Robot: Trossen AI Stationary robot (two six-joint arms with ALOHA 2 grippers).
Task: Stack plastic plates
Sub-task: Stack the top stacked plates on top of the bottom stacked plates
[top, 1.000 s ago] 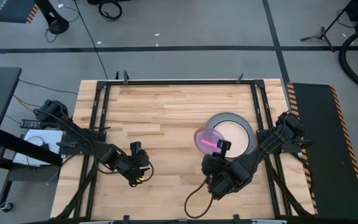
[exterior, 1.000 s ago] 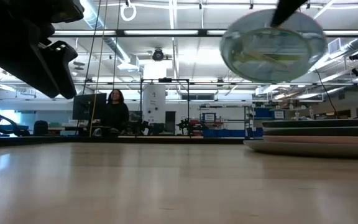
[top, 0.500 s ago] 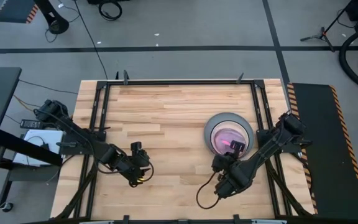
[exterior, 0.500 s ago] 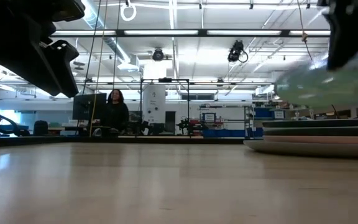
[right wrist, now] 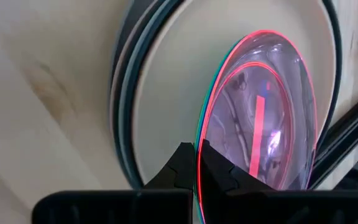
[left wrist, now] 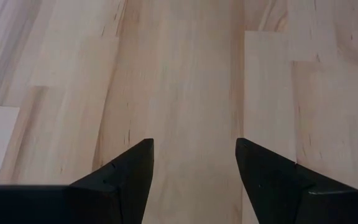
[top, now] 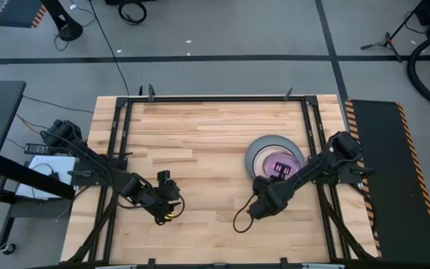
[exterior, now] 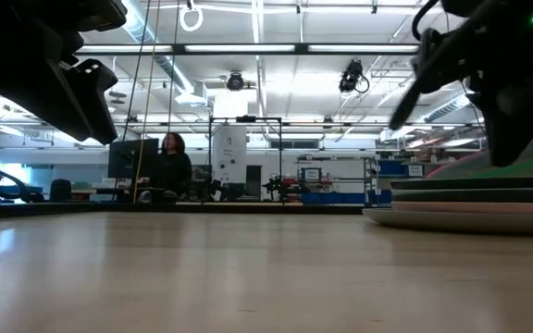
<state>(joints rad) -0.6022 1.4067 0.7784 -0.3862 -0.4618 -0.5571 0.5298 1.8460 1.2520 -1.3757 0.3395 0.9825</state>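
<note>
- The stack of plastic plates (top: 273, 158) sits on the right half of the wooden table (top: 200, 142); it is the landmark for everything below.
- At the bottom lies the large grey plate (top: 258, 146), its rim showing all round the stack in the high view; the right wrist view shows further dark and pale rims (right wrist: 124, 93) just inside it, under a cream plate (right wrist: 166, 106).
- On the cream plate rest the small translucent plates; the top one, red-pink (right wrist: 253, 118), is tilted, its edge by the gripper raised off the stack, with green and cyan edges (right wrist: 199, 155) right beneath it.
- The right gripper (right wrist: 196, 165) is over the stack's near edge, its fingers (right wrist: 178, 163) pinched together on the rim of the red-pink plate.
- In the low view the stack (exterior: 470, 205) shows as thin layered rims at the far right, with the right arm (exterior: 498, 74) above it.
- The stack's right edge lies close to the table's dark side rail (top: 321, 149); only a narrow strip of wood separates them.
- Left of the stack and behind it, bare wood runs to the far table edge.
- The left gripper (top: 169, 211) waits well to the left of the stack, near the table's front edge, fingers (left wrist: 126, 171) apart over bare wood.
</note>
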